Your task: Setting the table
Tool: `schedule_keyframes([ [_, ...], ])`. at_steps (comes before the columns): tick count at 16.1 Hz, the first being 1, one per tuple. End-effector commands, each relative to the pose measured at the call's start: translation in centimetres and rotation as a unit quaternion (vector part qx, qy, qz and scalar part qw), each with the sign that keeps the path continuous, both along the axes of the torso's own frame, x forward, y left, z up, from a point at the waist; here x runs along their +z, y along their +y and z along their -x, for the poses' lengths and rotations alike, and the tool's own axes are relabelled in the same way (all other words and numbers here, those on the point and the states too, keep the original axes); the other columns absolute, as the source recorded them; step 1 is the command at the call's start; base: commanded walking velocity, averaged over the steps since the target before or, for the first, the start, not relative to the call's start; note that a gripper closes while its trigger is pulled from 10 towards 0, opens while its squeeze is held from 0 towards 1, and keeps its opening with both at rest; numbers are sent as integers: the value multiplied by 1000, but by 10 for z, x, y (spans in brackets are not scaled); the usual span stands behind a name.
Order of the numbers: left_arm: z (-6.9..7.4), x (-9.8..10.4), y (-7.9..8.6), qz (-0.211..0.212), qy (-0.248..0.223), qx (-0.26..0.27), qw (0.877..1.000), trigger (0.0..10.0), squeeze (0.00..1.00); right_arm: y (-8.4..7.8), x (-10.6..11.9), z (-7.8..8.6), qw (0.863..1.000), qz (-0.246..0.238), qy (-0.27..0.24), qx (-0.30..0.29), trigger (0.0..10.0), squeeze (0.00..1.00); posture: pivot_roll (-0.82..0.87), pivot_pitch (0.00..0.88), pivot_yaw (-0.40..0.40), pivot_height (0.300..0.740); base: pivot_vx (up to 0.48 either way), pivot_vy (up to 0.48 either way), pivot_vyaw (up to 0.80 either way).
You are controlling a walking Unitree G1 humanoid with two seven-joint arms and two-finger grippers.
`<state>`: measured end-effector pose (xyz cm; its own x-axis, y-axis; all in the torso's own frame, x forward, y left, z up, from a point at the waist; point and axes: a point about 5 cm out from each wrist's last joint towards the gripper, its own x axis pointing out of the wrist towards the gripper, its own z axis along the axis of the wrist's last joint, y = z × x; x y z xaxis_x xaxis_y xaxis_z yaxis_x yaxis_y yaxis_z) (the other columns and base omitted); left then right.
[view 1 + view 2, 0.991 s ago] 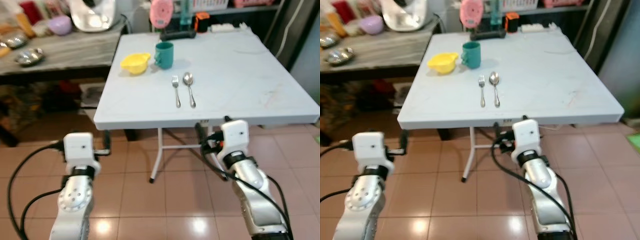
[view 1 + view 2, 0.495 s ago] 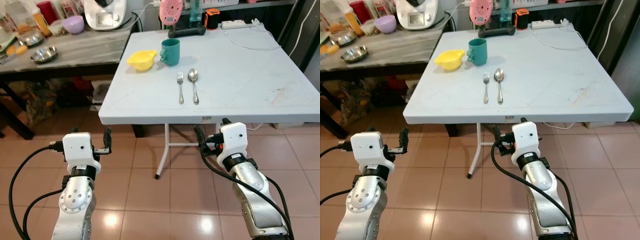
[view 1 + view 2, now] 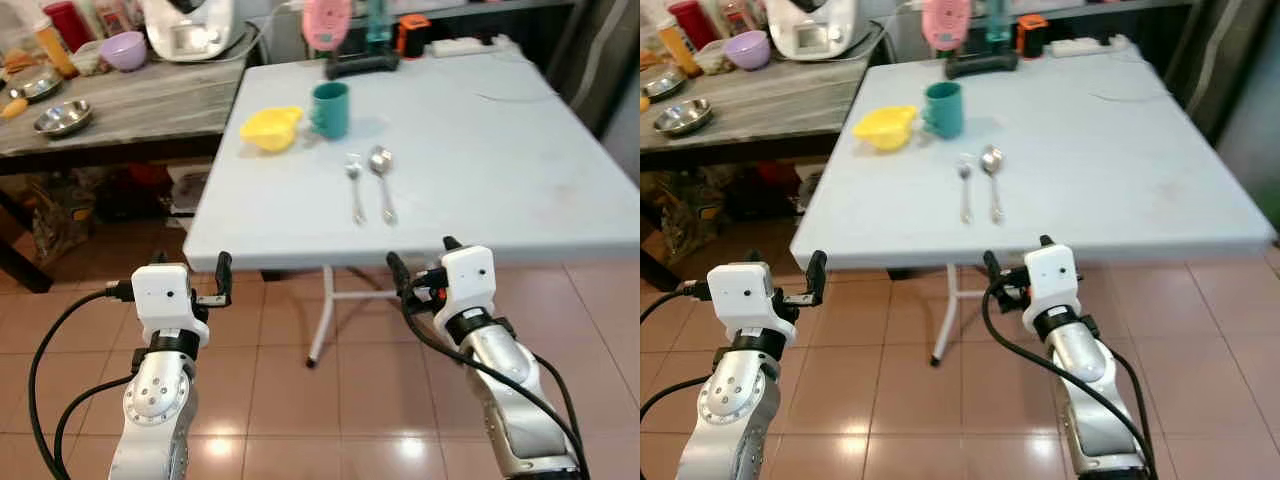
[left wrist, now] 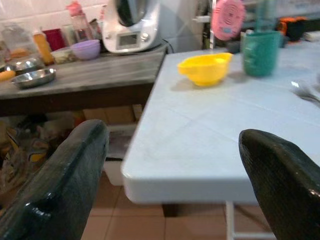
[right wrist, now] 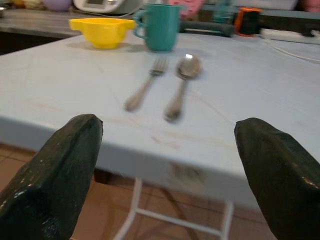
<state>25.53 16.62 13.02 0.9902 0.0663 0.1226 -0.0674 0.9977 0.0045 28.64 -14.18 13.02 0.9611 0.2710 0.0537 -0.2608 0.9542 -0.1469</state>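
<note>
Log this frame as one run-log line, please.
phase: approach | left end effector: open, empty | right end effector: open, empty | metal fork, metal spoon on white folding table

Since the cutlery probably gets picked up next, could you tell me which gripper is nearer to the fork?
Right. The right gripper is open just in front of the table's near edge, almost in line with the fork. The left gripper, also open, sits off the table's left corner, farther away.

A steel fork (image 3: 355,190) and spoon (image 3: 381,181) lie parallel, near a teal mug (image 3: 329,109) and yellow bowl (image 3: 270,128).
</note>
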Motion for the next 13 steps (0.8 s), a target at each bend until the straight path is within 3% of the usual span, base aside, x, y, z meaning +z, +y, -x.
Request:
schedule_keyframes([
  [1,2,-3,8,-4,6,13,1000,10000,0,10,4,1,1000,-10,-9,18,10000,0,-92,86,114,740,469,0,0],
  [13,1,-5,6,-1,7,2,1000,10000,0,12,3,2,999,-10,-11,30,10000,0,-93,76,115,740,460,0,0],
])
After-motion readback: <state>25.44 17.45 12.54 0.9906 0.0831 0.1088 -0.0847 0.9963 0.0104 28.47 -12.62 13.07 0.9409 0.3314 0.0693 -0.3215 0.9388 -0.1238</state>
